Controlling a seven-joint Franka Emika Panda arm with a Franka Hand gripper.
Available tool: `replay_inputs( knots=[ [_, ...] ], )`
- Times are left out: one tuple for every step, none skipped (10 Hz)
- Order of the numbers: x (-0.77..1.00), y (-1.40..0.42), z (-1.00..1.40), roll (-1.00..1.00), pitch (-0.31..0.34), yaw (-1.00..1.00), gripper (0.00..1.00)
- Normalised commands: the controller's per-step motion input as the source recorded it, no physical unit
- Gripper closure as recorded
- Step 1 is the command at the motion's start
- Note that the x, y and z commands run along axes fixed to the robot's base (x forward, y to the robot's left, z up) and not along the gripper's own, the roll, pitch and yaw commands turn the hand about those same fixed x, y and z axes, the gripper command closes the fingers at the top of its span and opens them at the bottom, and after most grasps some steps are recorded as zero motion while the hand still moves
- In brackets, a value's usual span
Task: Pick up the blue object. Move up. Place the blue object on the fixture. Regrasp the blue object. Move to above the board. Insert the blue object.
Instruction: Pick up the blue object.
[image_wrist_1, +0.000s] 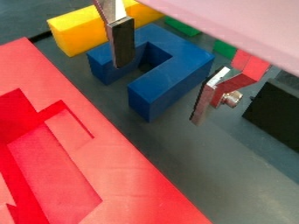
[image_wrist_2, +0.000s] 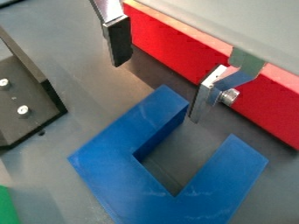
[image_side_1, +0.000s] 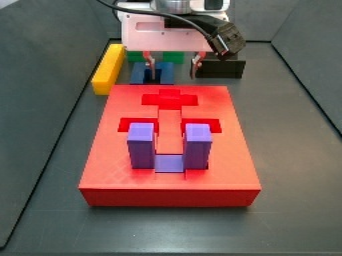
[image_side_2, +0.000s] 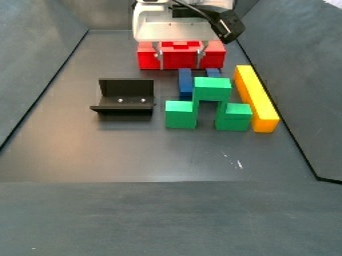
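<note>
Right now the gripper (image_wrist_2: 163, 74) is hanging low over the dark blue plastic U-shaped block (image_wrist_2: 163, 162), its two flat silver fingers with dark pads (image_wrist_2: 115, 39) spread apart and holding nothing. In both wrist views one finger is sitting near the block's inner slot while the other (image_wrist_1: 211, 94) is standing just outside one prong, so the jaws are straddling that prong without clearly touching it. The block is lying flat on the dark floor, just beside the large flat red rectangular board (image_wrist_1: 70, 157), with the yellow bar (image_wrist_1: 82, 31) close to it. In a side view the block (image_side_2: 186, 80) is resting between the board (image_side_2: 181, 52) and the green blocks (image_side_2: 211, 90), while the small black open-topped fixture (image_side_2: 123, 98) is standing well apart from it. The lighter purple U-shaped block (image_side_1: 163, 143) is already sitting in a recess of the board.

Judging by this, the pick is only beginning. The main risk is the descent: a fingertip could be landing on top of the prong rather than beside it, pushing the block askew against the board's edge. A grip on one prong alone could also be letting the block swing on the way up, which would spoil the placing on the fixture.
</note>
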Motion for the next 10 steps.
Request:
replay_inputs(
  knots=[
    [0.0,0.0,-0.29,0.28,-0.027,0.0,0.0],
    [0.0,0.0,-0.3,0.28,-0.029,0.0,0.0],
    [0.0,0.0,-0.29,0.28,-0.03,0.0,0.0],
    [0.0,0.0,-0.23,0.25,-0.029,0.0,0.0],
    [0.0,0.0,-0.03,0.19,-0.006,0.0,0.0],
    [-0.04,0.0,0.0,0.07,-0.036,0.0,0.0],
    [-0.05,0.0,0.0,0.1,-0.039,0.0,0.0],
    [0.0,0.02,-0.14,0.17,-0.046,0.0,0.0],
    [-0.01,0.01,-0.12,0.18,-0.041,0.0,0.0],
    [-0.04,0.0,0.0,0.08,-0.05,0.0,0.0]
  ],
)
